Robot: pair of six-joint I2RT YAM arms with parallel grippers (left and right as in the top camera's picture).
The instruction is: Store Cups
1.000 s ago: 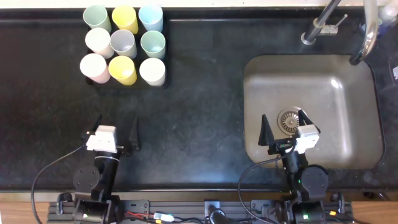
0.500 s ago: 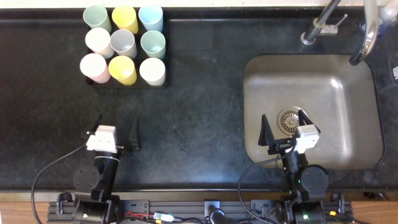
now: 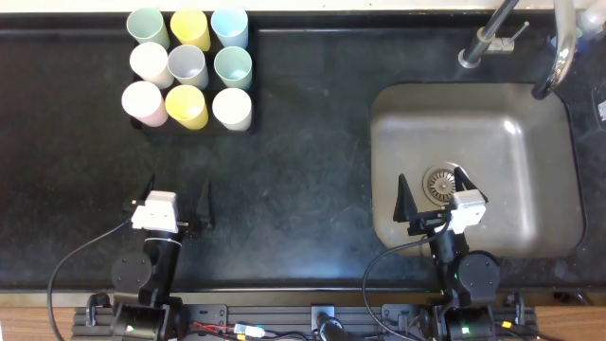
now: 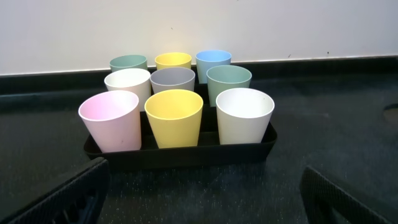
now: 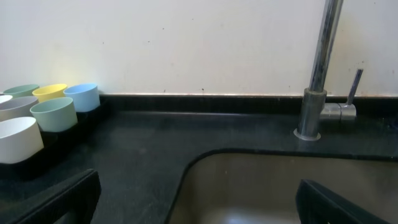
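1. Left gripper (image 3: 178, 194): fingers spread wide, nothing held. It is held well above the black counter (image 3: 312, 152), facing the tray and well apart from it.
2. Right gripper (image 3: 434, 189): also wide and empty, at the near side of the sink (image 3: 516, 128).
3. Black tray (image 4: 180, 158): on the counter's far left, holding nine upright cups in three rows of three.
4. Near row: pink cup (image 4: 112, 121), front yellow cup (image 4: 174, 117), front white cup (image 4: 244, 115).
5. Middle row: second white cup (image 4: 127, 84), grey cup (image 4: 172, 79), middle green cup (image 4: 229, 79).
6. Far row, by the wall: back green cup (image 4: 129, 62), back yellow cup (image 4: 173, 60), blue cup (image 4: 213, 59).
7. Faucet (image 5: 314, 81): upright behind the sink.
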